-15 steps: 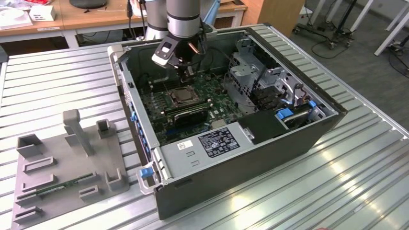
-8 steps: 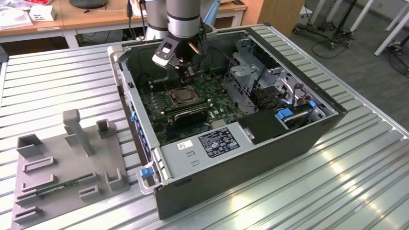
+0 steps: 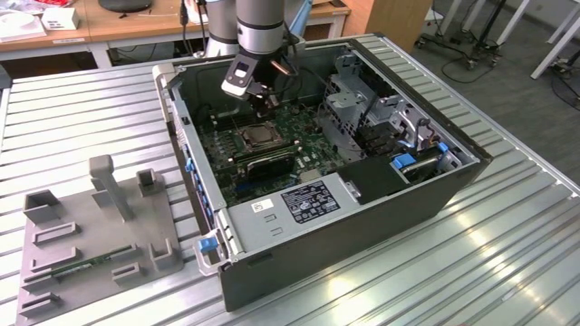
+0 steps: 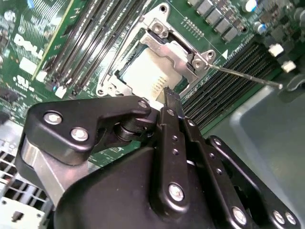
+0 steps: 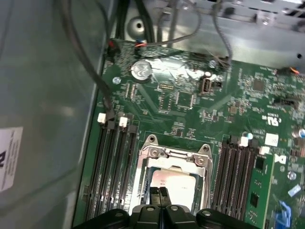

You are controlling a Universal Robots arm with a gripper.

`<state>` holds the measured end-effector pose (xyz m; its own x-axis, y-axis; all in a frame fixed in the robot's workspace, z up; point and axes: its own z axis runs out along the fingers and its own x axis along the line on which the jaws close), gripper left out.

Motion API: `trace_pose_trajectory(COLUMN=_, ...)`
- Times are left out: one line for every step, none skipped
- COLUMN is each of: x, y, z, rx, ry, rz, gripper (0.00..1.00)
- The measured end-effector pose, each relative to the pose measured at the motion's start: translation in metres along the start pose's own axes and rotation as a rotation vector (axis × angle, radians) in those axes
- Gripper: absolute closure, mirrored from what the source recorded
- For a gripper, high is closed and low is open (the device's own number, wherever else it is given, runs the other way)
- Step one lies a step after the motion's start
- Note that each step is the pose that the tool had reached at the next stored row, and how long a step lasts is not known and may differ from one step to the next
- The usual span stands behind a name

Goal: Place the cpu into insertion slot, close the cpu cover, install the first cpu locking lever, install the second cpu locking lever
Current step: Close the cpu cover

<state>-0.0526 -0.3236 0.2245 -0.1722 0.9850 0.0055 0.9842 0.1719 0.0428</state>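
Cpu, pale silver-grey square, flat in silvery-rimmed insertion slot

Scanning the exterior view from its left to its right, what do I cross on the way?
Grey fixture plate with upright posts → blue plastic corner latch → square, silver-rimmed insertion slot → silvery metal drive cage → small blue plastic tab.
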Motion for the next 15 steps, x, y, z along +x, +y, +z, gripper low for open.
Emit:
trace_pose_trajectory(x=0.0000, y=0.0000, z=0.0000, rx=0.0003, ry=-0.0009, rz=-0.013, gripper=0.89)
trace_pose_trajectory(x=0.0000, y=0.0000, z=0.0001, rx=0.0009, ry=-0.0030, rz=-0.024, gripper=0.89)
trace_pose_trajectory(x=0.0001, y=0.0000, z=0.0001, rx=0.0021, ry=-0.0072, rz=-0.032, gripper=0.89)
trace_pose_trajectory(x=0.0001, y=0.0000, z=0.0001, rx=0.0033, ry=-0.0113, rz=-0.040, gripper=0.89)
trace_pose_trajectory(x=0.0002, y=0.0000, z=0.0001, rx=0.0044, ry=-0.0149, rz=-0.046, gripper=0.89)
trace_pose_trajectory(x=0.0002, y=0.0001, z=0.0001, rx=0.0053, ry=-0.0178, rz=-0.052, gripper=0.89)
trace_pose_trajectory(x=0.0002, y=0.0001, z=0.0001, rx=0.0062, ry=-0.0203, rz=-0.058, gripper=0.89)
trace_pose_trajectory(x=0.0002, y=0.0000, z=0.0001, rx=0.0071, ry=-0.0226, rz=-0.065, gripper=0.89)
trace_pose_trajectory(x=0.0003, y=0.0000, z=0.0001, rx=0.0077, ry=-0.0245, rz=-0.071, gripper=0.89)
trace_pose_trajectory(x=0.0003, y=0.0000, z=0.0001, rx=0.0084, ry=-0.0266, rz=-0.078, gripper=0.89)
trace_pose_trajectory(x=0.0003, y=0.0000, z=0.0001, rx=0.0091, ry=-0.0287, rz=-0.084, gripper=0.89)
trace_pose_trajectory(x=0.0003, y=0.0001, z=0.0001, rx=0.0098, ry=-0.0304, rz=-0.090, gripper=0.89)
trace_pose_trajectory(x=0.0003, y=0.0000, z=0.0001, rx=0.0104, ry=-0.0317, rz=-0.096, gripper=0.89)
trace_pose_trajectory(x=0.0003, y=0.0000, z=0.0000, rx=0.0108, ry=-0.0328, rz=-0.101, gripper=0.89)
trace_pose_trajectory(x=0.0003, y=0.0000, z=0.0000, rx=0.0111, ry=-0.0333, rz=-0.106, gripper=0.89)
